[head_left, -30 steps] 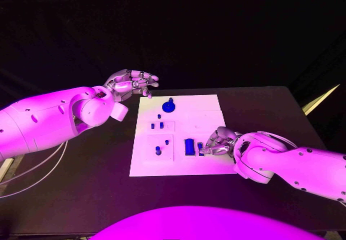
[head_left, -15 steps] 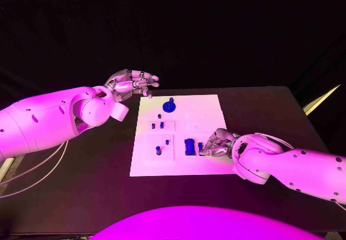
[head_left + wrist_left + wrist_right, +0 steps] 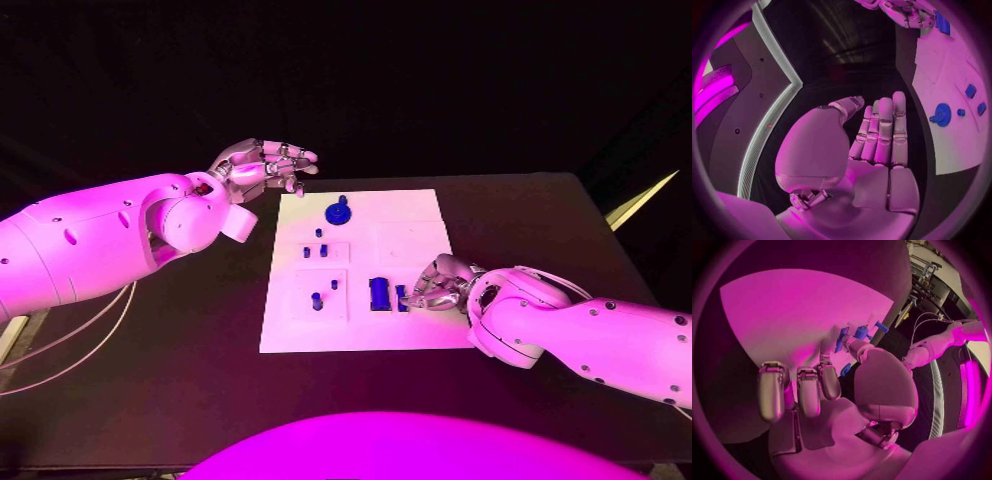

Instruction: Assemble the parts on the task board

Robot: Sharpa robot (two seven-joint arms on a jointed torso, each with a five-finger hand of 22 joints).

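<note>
White task board [image 3: 389, 330] sits mid black desk [image 3: 534, 215], long side running away from the robot. Blue parts on it: round gear-like piece [image 3: 338, 212] near the far edge, a few small pegs [image 3: 323, 249] mid-board on the left half, two more small pegs [image 3: 317, 300] nearer the robot, and a larger rectangular block [image 3: 378, 292] toward the near right with a slim blue piece [image 3: 400, 296] just beside it.

Right hand [image 3: 437, 283] is raised over the board at its right edge, fingers curled, fingertips right at the slim piece next to the block. Right wrist view shows blue bits around the thumb tip, but can't tell if it's actually gripping anything or just touching.

Left hand [image 3: 264, 166] hangs off the board, past its far left corner, above the desk. Fingers loosely curled in head view; left wrist view shows fingers [image 3: 882, 132] extended side by side, thumb alongside, nothing in the palm. Gear [image 3: 942, 114] lies well apart from it.
</note>
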